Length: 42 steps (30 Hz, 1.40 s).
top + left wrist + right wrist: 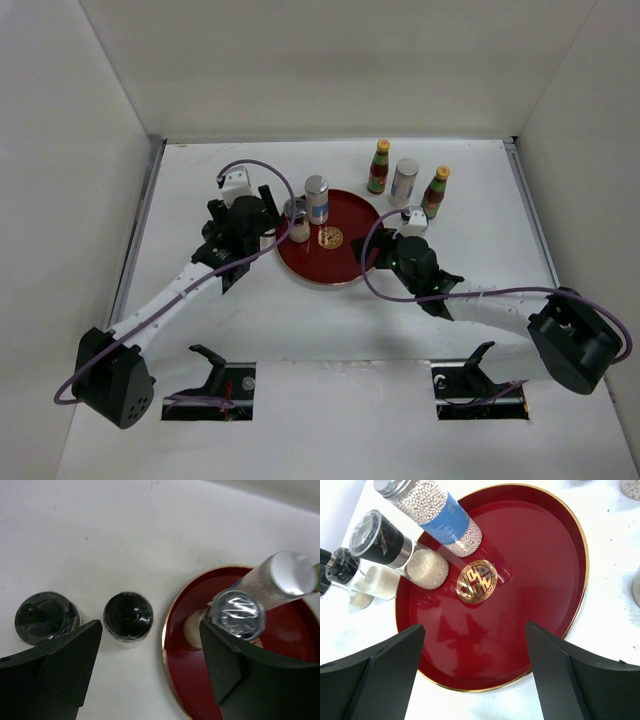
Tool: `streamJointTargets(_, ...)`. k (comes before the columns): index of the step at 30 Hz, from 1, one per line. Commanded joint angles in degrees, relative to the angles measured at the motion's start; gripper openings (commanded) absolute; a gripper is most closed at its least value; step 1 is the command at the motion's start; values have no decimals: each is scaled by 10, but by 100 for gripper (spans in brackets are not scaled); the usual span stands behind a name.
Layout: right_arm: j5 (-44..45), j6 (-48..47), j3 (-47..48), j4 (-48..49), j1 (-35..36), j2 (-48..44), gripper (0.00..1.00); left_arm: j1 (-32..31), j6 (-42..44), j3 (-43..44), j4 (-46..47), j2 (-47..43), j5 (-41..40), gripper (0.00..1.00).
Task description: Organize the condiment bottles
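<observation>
A round red tray (345, 262) lies mid-table. On its left part stand a blue-labelled silver-topped shaker (316, 198) and a short glass jar (297, 222) with pale filling. My left gripper (277, 230) is open and empty, its jaws high above the table just left of the tray. The jar (236, 612) stands just beyond its right finger (235, 667). Two dark-lidded jars (128, 616) (46, 618) stand on the table left of the tray. My right gripper (380, 256) is open and empty over the tray's near right rim (470, 687). Two yellow-capped sauce bottles (379, 166) (436, 191) and a second shaker (404, 182) stand behind the tray.
White walls close in the table at the left, back and right. Each arm's purple cable (250, 165) loops above it. Two dark cut-outs (210, 385) sit in the table's near edge. The gold emblem (477, 580) marks the tray's middle.
</observation>
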Motion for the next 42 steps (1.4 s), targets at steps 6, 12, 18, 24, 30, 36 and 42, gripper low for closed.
streamJointTargets(6,-6,-7,22,29,2,4,89,43,3,-13,21,69,23,78)
streamJointTargets(12,-7,-6,23,30,2,9,89,57,4,-6,53,114,23,69)
streamJointTargets(18,-7,-7,23,30,2,10,89,69,4,-5,75,152,24,66)
streamJointTargets(24,-7,-8,22,31,2,9,89,74,-3,-12,83,149,24,44)
streamJointTargets(30,-7,-9,23,31,2,13,89,33,6,-13,43,39,12,36)
streamJointTargets(36,-9,-3,25,33,2,23,89,-53,1,9,-28,-18,10,36)
streamJointTargets(42,-9,-2,22,33,-1,18,89,-119,-11,16,-11,26,38,36)
